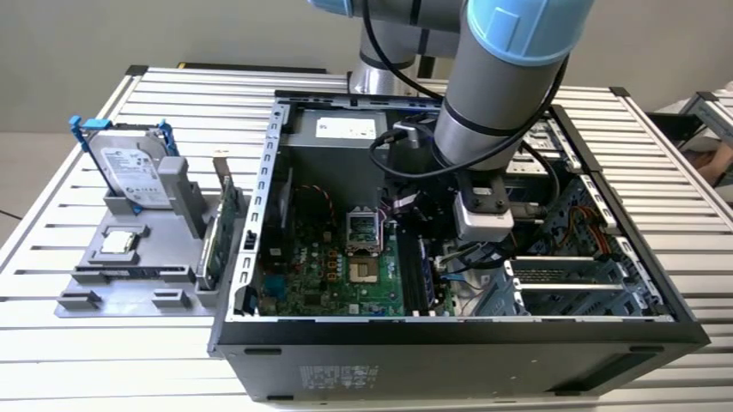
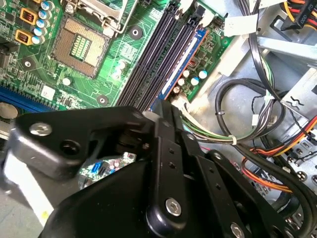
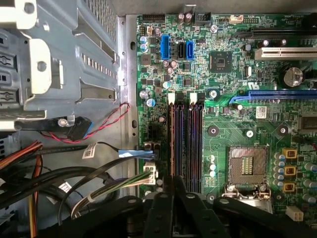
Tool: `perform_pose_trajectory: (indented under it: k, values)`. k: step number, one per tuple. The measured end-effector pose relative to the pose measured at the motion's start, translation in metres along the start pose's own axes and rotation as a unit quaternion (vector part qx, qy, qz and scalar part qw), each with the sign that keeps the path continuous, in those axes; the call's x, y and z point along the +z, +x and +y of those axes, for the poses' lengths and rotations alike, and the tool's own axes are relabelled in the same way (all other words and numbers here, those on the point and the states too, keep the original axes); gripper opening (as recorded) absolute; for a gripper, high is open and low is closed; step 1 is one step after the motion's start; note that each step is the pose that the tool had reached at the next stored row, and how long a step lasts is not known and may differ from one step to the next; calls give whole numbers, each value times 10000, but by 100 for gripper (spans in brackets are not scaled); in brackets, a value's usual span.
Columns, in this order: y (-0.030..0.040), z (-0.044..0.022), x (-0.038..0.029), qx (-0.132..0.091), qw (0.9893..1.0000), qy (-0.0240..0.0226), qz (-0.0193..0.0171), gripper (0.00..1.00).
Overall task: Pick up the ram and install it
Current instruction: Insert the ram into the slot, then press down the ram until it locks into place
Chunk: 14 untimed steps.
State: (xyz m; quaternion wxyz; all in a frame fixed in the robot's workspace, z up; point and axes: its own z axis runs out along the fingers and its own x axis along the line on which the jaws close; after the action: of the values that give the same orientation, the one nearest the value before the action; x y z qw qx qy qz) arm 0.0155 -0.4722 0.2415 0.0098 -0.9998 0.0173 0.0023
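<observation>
on the exterior view's left, the slatted worktop point(image 1: 69, 343) carries a grey holder point(image 1: 126, 257) with a silver hard drive in a blue frame point(image 1: 126, 167) standing upright and a green card point(image 1: 218, 227) at its edge, just beside the open computer case point(image 1: 458, 339). inside the case lies the green motherboard point(image 1: 332, 262). right of it the arm reaches down into the case, and the claw point(image 3: 173, 191) sits over the long black memory slots point(image 3: 185, 144), its fingers point(image 2: 171, 124) pressed together on the ram point(image 3: 172, 148), a thin dark stick standing edge-on along the outermost slot in the first wrist view. bundled cables point(image 2: 257, 144) run just beside the slots.
</observation>
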Motion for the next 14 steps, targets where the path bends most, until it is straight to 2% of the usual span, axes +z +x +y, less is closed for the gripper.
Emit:
perform_pose_trajectory:
  k: [14]
  values:
    - [0,0,1,0,10000,32,-1,0]
